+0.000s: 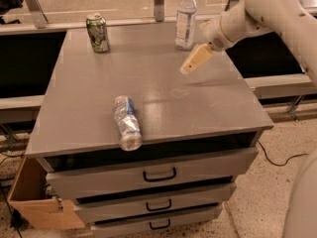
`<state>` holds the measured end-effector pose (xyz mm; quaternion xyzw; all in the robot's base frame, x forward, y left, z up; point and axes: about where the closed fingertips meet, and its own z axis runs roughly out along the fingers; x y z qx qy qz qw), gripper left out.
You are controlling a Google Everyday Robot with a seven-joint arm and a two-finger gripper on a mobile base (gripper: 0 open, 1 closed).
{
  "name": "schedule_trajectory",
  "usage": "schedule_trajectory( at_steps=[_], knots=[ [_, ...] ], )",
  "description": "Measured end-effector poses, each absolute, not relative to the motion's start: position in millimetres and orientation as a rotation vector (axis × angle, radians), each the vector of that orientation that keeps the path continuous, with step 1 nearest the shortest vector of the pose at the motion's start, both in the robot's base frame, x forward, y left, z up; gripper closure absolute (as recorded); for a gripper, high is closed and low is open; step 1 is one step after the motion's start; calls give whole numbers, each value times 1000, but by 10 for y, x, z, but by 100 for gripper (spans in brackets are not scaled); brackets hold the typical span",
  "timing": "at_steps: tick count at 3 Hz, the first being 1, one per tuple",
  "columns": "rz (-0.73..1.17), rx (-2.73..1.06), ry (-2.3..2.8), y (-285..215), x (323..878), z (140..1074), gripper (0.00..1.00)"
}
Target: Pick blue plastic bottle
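The blue plastic bottle (pixel 186 18) stands upright at the back of the grey cabinet top (pixel 158 98), right of centre. It is clear, with a white cap and a blue-and-white label. My gripper (pixel 189 66) hangs over the cabinet top just in front of the bottle and slightly to its right, pointing down and to the left. It does not touch the bottle. The white arm (pixel 257 14) comes in from the upper right.
A green can (pixel 97 32) stands at the back left. A silver-and-blue can (pixel 126 122) lies on its side near the front edge. Drawers (pixel 158 175) sit below the top. A cardboard box (pixel 37 202) stands at the lower left.
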<state>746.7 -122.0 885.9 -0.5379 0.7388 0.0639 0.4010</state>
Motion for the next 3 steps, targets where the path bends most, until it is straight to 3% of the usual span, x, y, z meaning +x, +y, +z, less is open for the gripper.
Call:
schedule_trajectory(
  at_steps=[3],
  knots=[
    [256, -1026, 1780, -1039, 8461, 9038, 0]
  ],
)
